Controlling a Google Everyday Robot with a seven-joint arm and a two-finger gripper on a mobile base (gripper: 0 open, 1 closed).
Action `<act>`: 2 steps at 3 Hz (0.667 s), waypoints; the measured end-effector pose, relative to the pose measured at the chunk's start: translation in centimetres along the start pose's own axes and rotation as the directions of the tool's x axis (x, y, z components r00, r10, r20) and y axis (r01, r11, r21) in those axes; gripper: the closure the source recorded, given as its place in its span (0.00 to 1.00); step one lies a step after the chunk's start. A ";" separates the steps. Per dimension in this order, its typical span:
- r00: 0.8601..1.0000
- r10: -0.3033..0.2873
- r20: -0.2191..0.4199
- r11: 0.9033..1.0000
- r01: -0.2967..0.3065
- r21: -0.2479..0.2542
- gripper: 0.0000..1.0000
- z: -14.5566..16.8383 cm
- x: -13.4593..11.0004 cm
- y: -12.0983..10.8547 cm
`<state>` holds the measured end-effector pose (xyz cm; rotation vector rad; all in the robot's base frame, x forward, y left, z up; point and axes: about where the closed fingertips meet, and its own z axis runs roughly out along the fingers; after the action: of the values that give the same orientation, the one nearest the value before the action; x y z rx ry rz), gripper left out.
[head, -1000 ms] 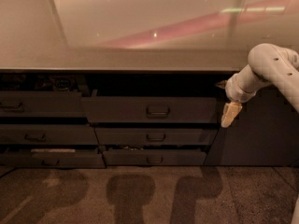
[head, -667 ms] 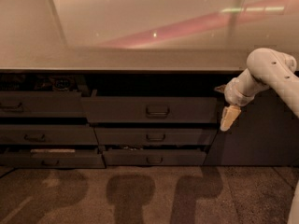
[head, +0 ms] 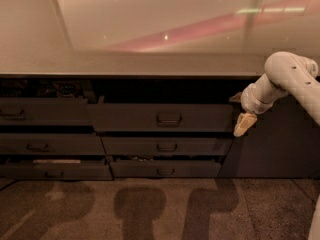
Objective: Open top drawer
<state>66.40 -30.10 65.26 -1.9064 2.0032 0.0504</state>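
- The top drawer [head: 125, 118] sits mid-frame under the tabletop [head: 150, 64], with its loop handle [head: 169, 119] at the centre of its front.
- The gripper [head: 244, 124] hangs centre right, just beside the drawer's right end; how far apart it stands cannot be told.

Setting: most likely an office kitchenette or break area. Evidence:
- Long pale counter [head: 150, 64] runs under a glossy wall panel [head: 165, 14].
- Banks of dark grey drawers sit beneath it, including the top drawer [head: 130, 118] with a loop handle.
- Left drawer [head: 45, 111] stands ajar; the small items inside are not identifiable.
- Carpeted floor [head: 150, 209].

Gripper [head: 244, 124] hangs just right of the top drawer's front.
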 end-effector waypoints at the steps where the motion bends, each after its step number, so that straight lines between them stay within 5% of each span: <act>1: 1.000 0.000 0.000 1.000 0.000 0.000 0.42 0.0 0.0 0.0; 2: 1.000 0.000 0.000 1.000 0.000 0.000 0.65 0.0 0.0 0.0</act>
<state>66.40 -30.09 65.25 -1.9065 2.0032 0.0506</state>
